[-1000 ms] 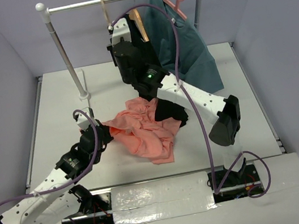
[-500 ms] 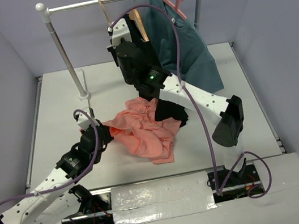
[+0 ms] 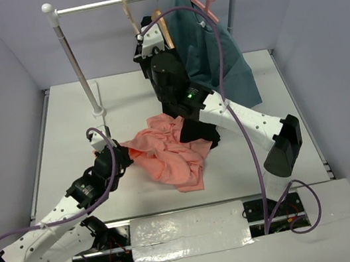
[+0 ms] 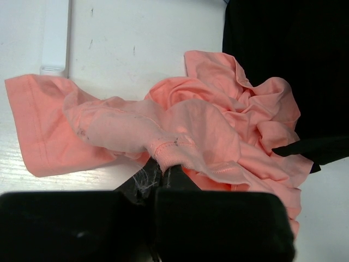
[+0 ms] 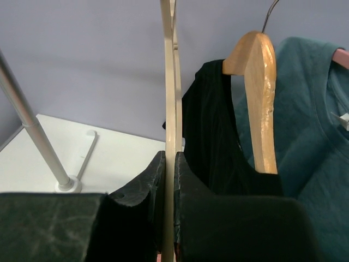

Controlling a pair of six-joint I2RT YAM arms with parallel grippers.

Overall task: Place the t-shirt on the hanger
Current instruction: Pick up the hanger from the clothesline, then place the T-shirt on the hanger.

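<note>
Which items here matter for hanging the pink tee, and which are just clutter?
Job: t-shirt, in left hand; hanger, in right hand; rail.
Clutter: black shirt, teal shirt, wooden hanger, pink hanger.

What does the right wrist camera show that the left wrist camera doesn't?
Only the right wrist view shows the right gripper shut on the pale hanger, a wooden hanger carrying a black shirt, a teal shirt and the rack pole. Only the left wrist view shows the left gripper pinching the crumpled coral t-shirt. Both show the white table and some black fabric.
</note>
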